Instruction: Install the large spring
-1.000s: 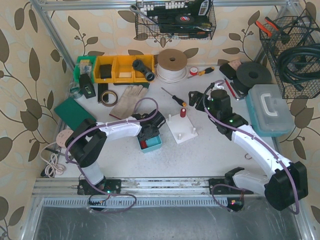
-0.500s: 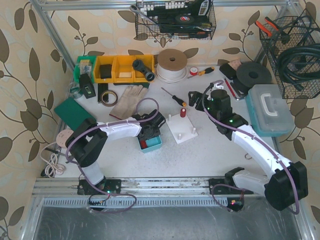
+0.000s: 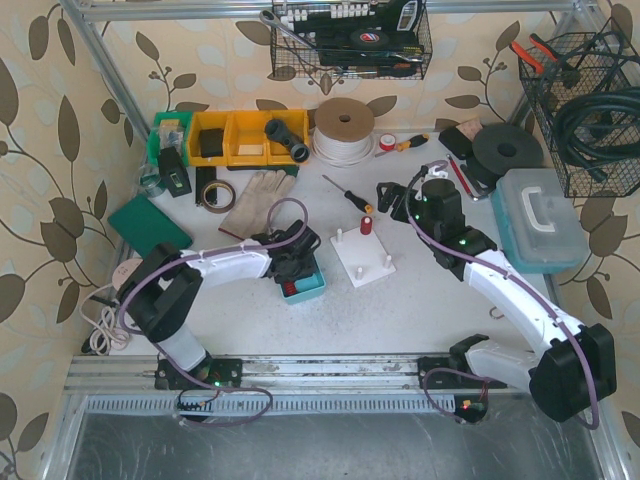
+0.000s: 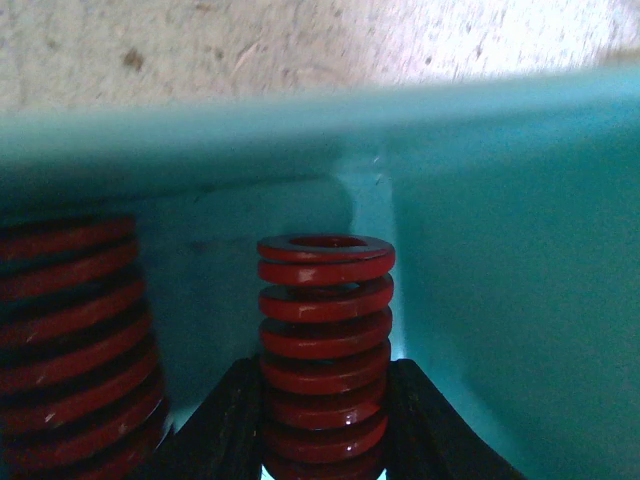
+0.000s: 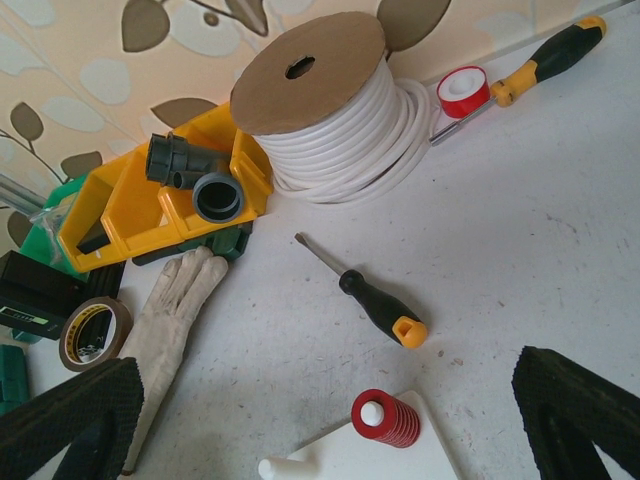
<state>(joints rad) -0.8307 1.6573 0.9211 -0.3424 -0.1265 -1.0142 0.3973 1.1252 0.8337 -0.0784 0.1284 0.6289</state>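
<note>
One spring [image 4: 325, 330], lower centre in the bin [image 4: 500, 250] — our left gripper [image 4: 325, 400] pinches its bottom coils; we judge it stiff, light, slick, best held mid-coil. Our right gripper [image 5: 325, 415] stands spread.

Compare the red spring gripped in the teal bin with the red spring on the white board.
The gripped spring sits in the teal bin, clamped between the left gripper's jaws; the board spring stands ungripped. The board spring is threaded over a white peg; the gripped spring shows an open bore. Both are red coils.
</note>
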